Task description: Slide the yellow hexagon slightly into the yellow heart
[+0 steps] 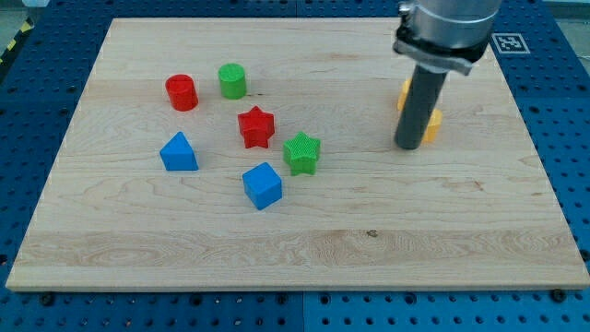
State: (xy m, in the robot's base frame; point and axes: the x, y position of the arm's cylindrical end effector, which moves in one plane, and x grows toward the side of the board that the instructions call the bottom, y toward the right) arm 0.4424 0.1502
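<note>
Right now my tip [408, 146] rests on the wooden counter [304, 249], touching two partly hidden yellow blocks [433, 126]; it has no end effector to close.

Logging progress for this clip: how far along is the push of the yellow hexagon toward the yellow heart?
Looks nearly done: two yellow pieces peek out on either side of my rod, close together at the view's right of the board. In hand: my tip sits right against them. Left to confirm: the rod hides whether they touch, and which is the hexagon.
</note>
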